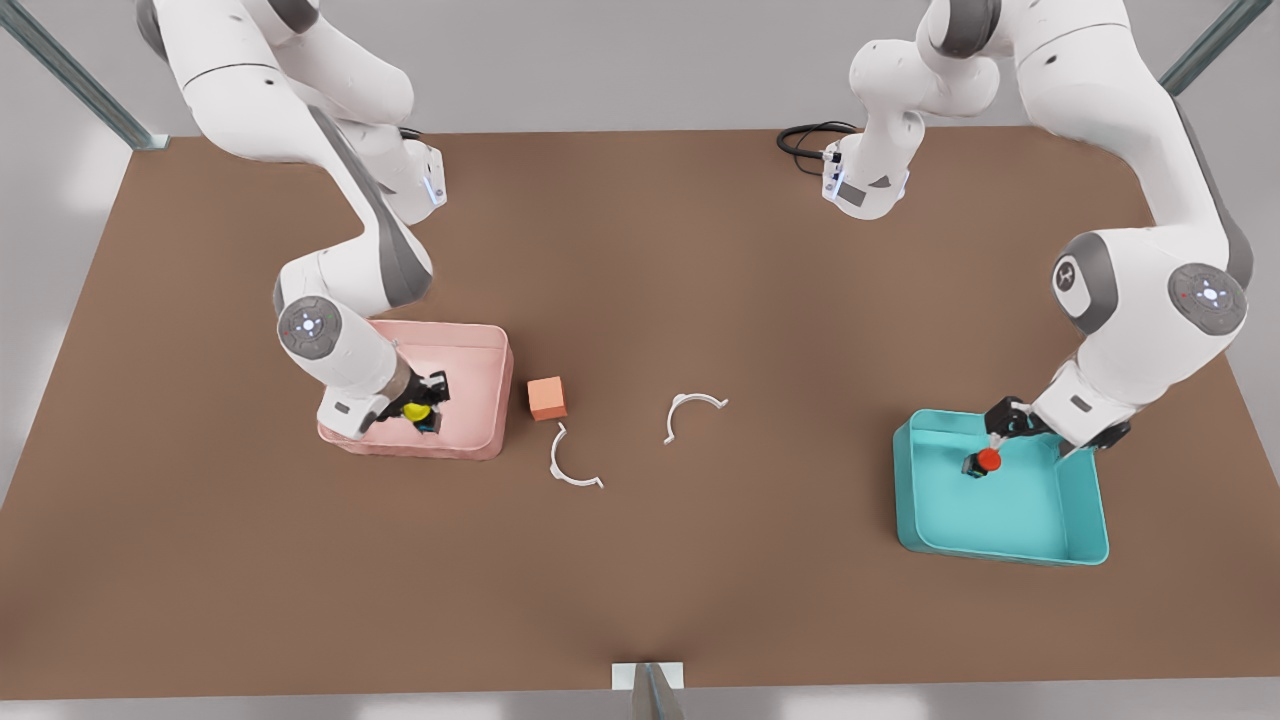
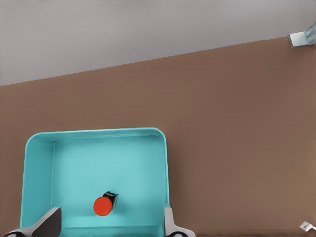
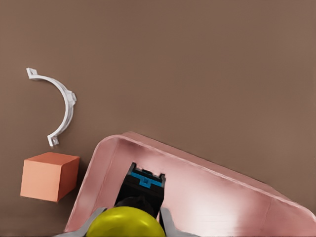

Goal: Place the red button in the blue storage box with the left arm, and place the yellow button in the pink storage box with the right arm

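Closest to the front cam, on the table (image 1: 640, 560): 2 white curved clips, one (image 1: 572, 462) near the table's middle, the other (image 1: 690, 412) just to the front view's right of it, w/ a salmon-orange cube (image 1: 547, 397) between the first clip and the pink storage box (image 1: 480, 345). None of these belong to the job, leave them be

L side: left gripper (image 1: 1003, 428) hangs over the blue storage box (image 1: 1000, 545) at the front view's right. Its fingers (image 2: 49, 223) stand wide apart in the left wrist view, and the red button (image 1: 987, 459) sits on the tray floor between them, standing upright by the look of it, apart from both pads. I'd judge that half done: button is in, grip let go. Best next move is a straight lift up and away, no sideways drag, since the near wall of the box is just beside one finger and a nudge could shift the tray

R side: right gripper (image 1: 420, 405) is low inside the pink storage box at the front view's left, jaws clamped on the yellow button (image 1: 416, 411); in the right wrist view the yellow cap (image 3: 126, 222) sits between the fingers w/ the dark base beyond it, over the pink floor. Can't tell whether the base already touches the floor. Step in hand here is the release, I reckon: keep it low, open slowly so the button doesn't bounce or roll, stay off the box wall nearest the cube, then rise vertically
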`<state>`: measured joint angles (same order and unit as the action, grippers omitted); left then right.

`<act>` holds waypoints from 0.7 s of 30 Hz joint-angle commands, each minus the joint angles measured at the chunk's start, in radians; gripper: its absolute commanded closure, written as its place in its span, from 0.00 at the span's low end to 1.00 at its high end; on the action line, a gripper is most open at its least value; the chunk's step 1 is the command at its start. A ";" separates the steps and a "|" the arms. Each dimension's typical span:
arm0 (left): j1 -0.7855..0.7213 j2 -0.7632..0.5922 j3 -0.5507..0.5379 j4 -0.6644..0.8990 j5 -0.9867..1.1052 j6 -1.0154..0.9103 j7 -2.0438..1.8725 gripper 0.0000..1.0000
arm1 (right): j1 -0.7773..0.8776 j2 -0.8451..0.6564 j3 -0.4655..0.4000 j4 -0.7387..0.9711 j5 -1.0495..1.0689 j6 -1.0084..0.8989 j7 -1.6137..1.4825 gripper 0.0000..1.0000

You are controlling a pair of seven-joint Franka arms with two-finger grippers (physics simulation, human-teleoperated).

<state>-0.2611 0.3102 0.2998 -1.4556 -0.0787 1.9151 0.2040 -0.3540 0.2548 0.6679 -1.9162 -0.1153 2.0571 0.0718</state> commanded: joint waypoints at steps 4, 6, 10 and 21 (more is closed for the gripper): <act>0.134 -0.137 -0.159 0.058 0.050 -0.330 -0.129 0.00 | -0.143 -0.040 0.088 -0.237 -0.011 0.078 0.011 0.55; 0.138 -0.126 -0.171 0.054 0.056 -0.331 -0.132 0.00 | -0.143 -0.023 0.081 -0.300 -0.014 0.175 0.022 0.55; 0.172 -0.079 -0.226 0.029 0.062 -0.318 -0.132 0.00 | -0.148 0.218 0.033 -0.277 -0.313 0.310 0.178 0.53; 0.168 -0.052 -0.226 0.038 0.062 -0.321 -0.199 0.00 | -0.140 0.233 0.163 0.195 -0.313 -0.133 0.186 0.00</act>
<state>-0.0938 0.2585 0.0735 -1.4187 -0.0188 1.6053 0.0959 -0.4983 0.4889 0.8059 -1.8058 -0.4252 2.1798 0.1734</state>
